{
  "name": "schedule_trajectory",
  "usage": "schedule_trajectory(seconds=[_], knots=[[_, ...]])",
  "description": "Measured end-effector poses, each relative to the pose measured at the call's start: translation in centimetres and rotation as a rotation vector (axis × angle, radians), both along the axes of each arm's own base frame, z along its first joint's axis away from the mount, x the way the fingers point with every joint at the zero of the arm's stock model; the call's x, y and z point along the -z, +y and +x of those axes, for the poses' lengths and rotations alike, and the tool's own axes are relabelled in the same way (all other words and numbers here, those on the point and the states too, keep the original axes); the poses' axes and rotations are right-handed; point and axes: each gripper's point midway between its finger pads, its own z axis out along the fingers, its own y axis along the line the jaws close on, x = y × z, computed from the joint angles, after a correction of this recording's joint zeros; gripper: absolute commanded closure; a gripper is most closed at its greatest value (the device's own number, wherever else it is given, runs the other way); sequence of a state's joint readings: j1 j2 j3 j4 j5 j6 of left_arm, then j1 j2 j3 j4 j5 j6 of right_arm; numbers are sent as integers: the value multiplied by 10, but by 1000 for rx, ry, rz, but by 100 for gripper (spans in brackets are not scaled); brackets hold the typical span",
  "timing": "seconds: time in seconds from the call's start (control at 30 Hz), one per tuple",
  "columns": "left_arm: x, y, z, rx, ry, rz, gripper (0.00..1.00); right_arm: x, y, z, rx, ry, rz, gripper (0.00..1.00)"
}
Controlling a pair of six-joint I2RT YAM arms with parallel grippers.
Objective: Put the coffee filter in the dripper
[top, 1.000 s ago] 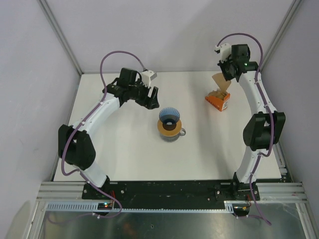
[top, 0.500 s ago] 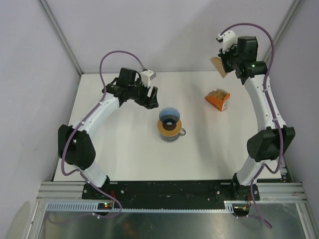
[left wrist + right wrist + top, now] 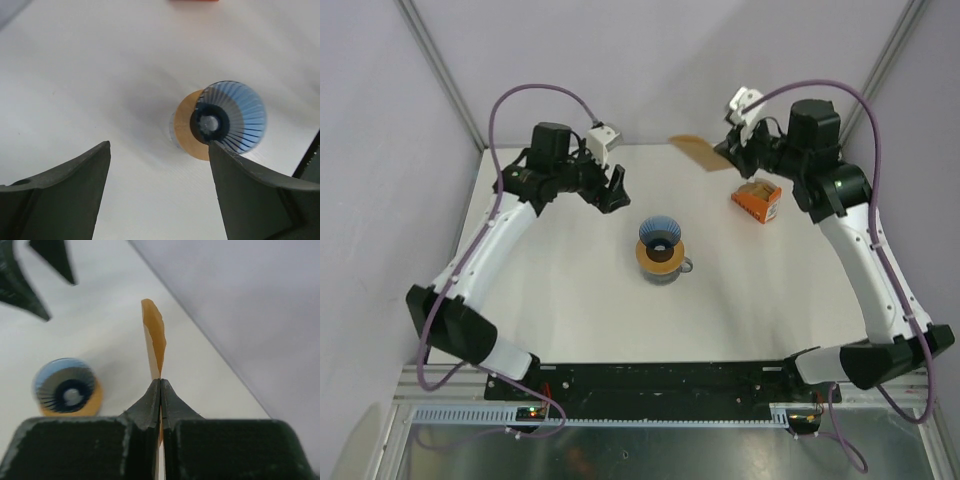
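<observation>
The table (image 3: 570,320) carries the dripper (image 3: 660,230) near its centre, seated on an orange ring (image 3: 658,262) over a grey mug (image 3: 687,266). An orange box (image 3: 757,198) of filters stands well to the right.

The right gripper (image 3: 723,158) is clenched on the coffee filter (image 3: 696,150) and holds it in the air over the far edge of the table, well apart from the dripper. The left gripper (image 3: 616,190) is released and empty, near the dripper on its far-left side.

The step in hand is judged to be the carry to the dripper.
1. Centre the filter over the cone's mouth before descending.
2. Lower slowly, because the thin paper probably flexes and is pinched flat.
3. Release only when the filter rests against the ribbed wall.
4. Avoid side contact, which could tip the dripper off the mug.
</observation>
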State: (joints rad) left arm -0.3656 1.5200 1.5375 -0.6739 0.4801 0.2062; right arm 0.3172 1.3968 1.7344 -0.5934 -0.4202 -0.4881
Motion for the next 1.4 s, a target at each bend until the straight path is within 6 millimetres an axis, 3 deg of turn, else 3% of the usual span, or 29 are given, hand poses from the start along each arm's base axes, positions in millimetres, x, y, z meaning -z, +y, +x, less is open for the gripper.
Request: schedule_trajectory(seconds=[0.23, 0.37, 0.5, 0.7, 0.9, 1.4], knots=[[-72, 5, -36, 93, -158, -51, 17, -2, 53, -79, -308, -24, 1, 100], [-98, 7, -62, 154, -209, -70, 19, 1, 71, -112, -424, -29, 0, 100], [-114, 10, -86, 216, -243, -79, 22, 8, 85, -133, -505, -13, -14, 100], [-120, 9, -112, 311, -259, -83, 24, 18, 99, -156, -583, 14, -43, 100], [-113, -5, -132, 420, -245, -75, 30, 22, 108, -169, -623, 24, -56, 100], [-103, -19, -138, 549, -268, -60, 41, 30, 114, -169, -624, 29, -87, 100]])
